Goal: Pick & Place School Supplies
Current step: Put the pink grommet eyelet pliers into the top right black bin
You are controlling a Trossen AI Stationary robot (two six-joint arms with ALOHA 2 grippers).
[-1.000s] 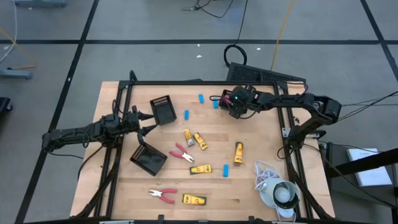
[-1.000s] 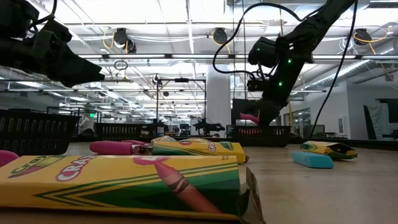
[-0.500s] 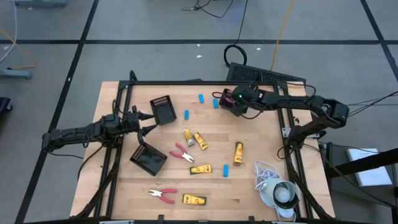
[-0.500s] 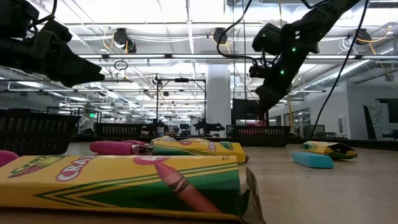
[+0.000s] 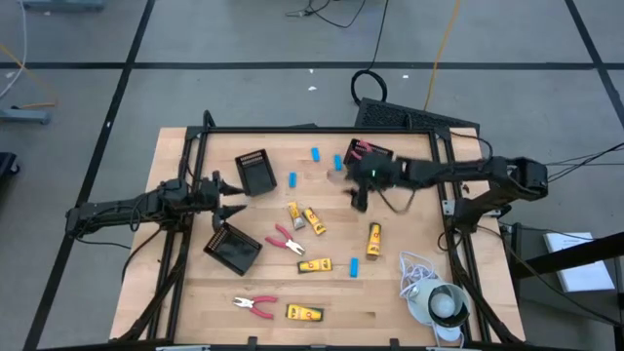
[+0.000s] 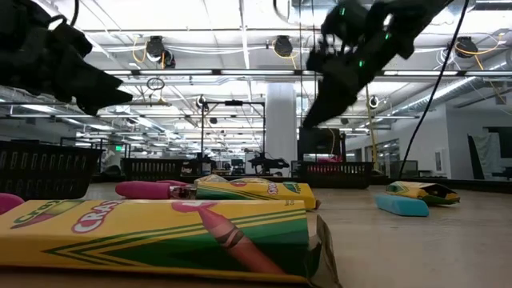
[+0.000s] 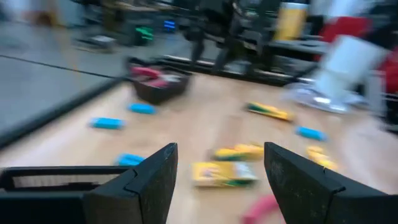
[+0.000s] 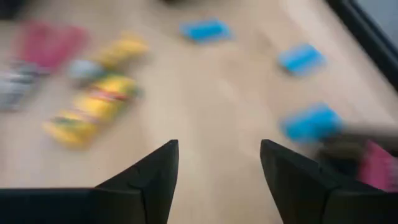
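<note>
Swinging off the tray [image 5: 371, 153] at 1 o'clock, right gripper [image 5: 357, 201] hangs open and empty; pink pliers [image 7: 149, 72] lie inside. Left gripper [image 5: 232, 194] waits open at 9 o'clock; crayon boxes [image 5: 314, 265] scattered mid-table.

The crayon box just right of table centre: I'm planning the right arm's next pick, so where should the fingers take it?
Grip the crayon box across its narrow width at mid-length, coming from straight above. It lies flat with its long axis running toward the table's front, with bare wood on both long sides. The blue eraser sits past its front end.
</note>
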